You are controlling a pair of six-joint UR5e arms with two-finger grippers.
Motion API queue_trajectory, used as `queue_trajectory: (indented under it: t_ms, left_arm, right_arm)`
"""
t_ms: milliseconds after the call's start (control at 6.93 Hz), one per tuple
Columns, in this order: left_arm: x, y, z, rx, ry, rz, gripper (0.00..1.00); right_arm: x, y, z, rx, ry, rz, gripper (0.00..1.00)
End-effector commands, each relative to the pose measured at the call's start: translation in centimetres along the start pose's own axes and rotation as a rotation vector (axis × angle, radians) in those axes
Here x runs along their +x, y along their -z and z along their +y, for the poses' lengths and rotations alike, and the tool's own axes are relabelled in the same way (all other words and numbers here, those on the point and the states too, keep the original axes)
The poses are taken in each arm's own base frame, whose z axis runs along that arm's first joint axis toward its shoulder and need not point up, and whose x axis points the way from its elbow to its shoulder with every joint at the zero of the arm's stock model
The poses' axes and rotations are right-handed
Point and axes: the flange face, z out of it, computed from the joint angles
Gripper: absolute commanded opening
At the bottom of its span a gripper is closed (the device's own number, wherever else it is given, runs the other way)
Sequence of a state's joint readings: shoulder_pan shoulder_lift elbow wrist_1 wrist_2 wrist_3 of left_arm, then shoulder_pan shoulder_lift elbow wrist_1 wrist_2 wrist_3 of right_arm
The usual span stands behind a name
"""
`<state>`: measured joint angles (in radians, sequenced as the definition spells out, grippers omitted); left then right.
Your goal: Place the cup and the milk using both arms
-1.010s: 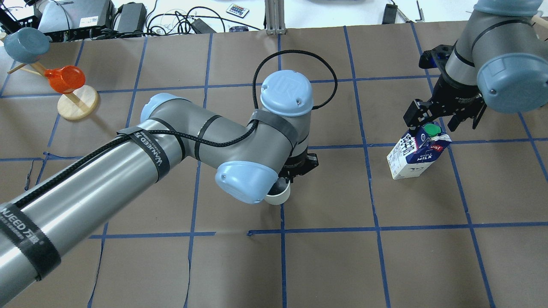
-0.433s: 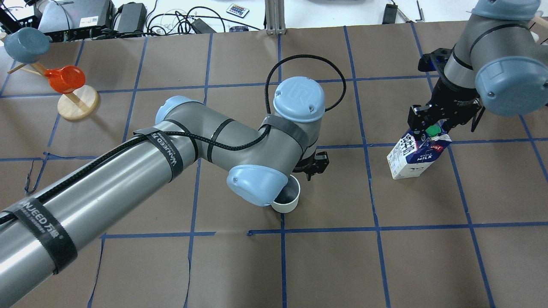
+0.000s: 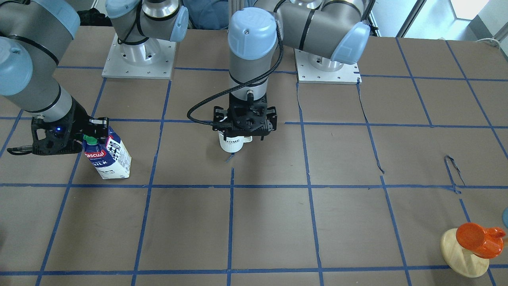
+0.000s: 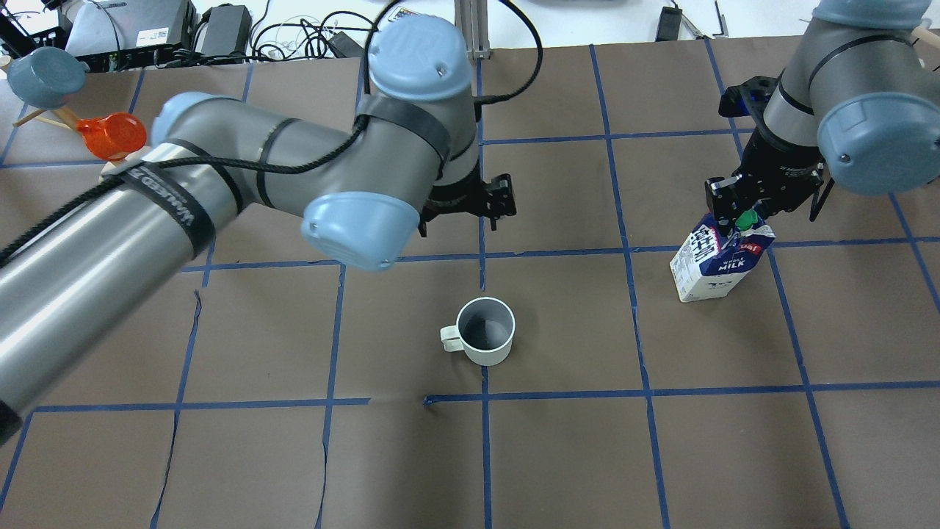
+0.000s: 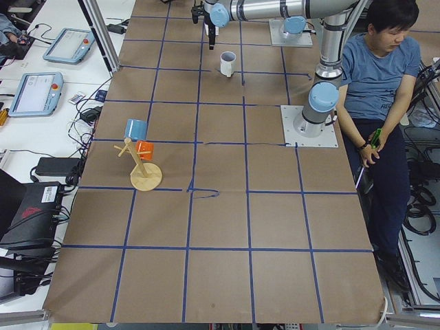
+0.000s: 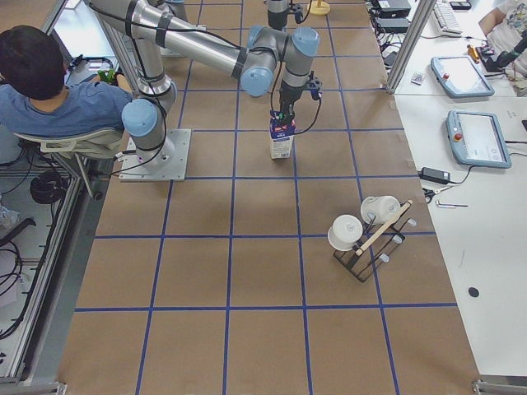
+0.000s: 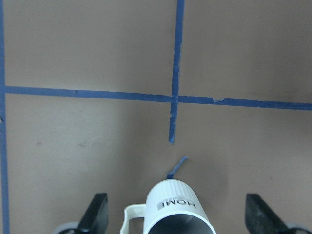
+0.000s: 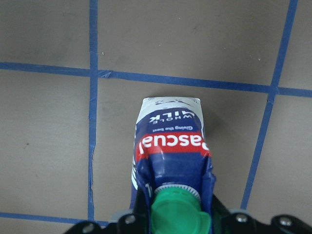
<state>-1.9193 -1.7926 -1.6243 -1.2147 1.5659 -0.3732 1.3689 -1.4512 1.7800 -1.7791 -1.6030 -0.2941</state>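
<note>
The white ribbed cup point(image 4: 485, 334) stands upright and free on the table, handle to the view's left; "HOME" shows in the front view point(image 3: 232, 142). My left gripper point(image 4: 493, 204) is open and empty, raised above and beyond the cup; in the left wrist view its fingers point(image 7: 99, 210) stand wide apart either side of the cup point(image 7: 176, 202). The blue and white milk point(image 4: 721, 266) stands at the right, slightly tilted. My right gripper point(image 4: 737, 219) is shut on its gable top by the green cap point(image 8: 179, 220); it also shows in the front view point(image 3: 93, 137).
A wooden stand point(image 4: 132, 176) with an orange cup point(image 4: 110, 136) and a blue cup point(image 4: 44, 73) sits at the far left. A rack with white mugs point(image 6: 362, 230) stands near the right end. A seated person point(image 5: 381, 75) is beside the robot bases.
My left gripper has let go of the cup and risen up and away from it. My right gripper has come down and shut on the milk's top.
</note>
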Motion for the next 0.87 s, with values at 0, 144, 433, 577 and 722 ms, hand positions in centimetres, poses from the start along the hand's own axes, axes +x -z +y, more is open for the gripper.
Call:
queue_trajectory:
  t_ms: [0, 144, 433, 577, 722]
  left_arm:
    - [-7.9, 6.9, -1.4, -0.017, -0.074, -0.012, 1.0]
    - [-10.4, 9.7, -0.5, -0.03, -0.066, -0.014, 1.0]
    - [-15.3, 12.6, 0.1, 0.012, 0.02, -0.023, 1.0]
    - [-17.2, 12.5, -0.1, 0.009, 0.017, -0.025, 1.0]
    - [-18.0, 12.7, 0.2, 0.011, -0.004, -0.032, 1.0]
  right_arm:
    - [-0.7, 3.0, -0.9, 0.058, -0.083, -0.031, 0.16]
    - [-1.7, 3.4, -1.0, 0.069, -0.128, -0.076, 0.16]
    - [-7.4, 3.3, -0.8, 0.061, -0.177, -0.075, 0.16]
    - [-10.9, 3.1, -0.2, 0.051, -0.168, -0.069, 0.17]
    - [-14.7, 2.8, 0.6, 0.041, -0.133, -0.063, 0.18]
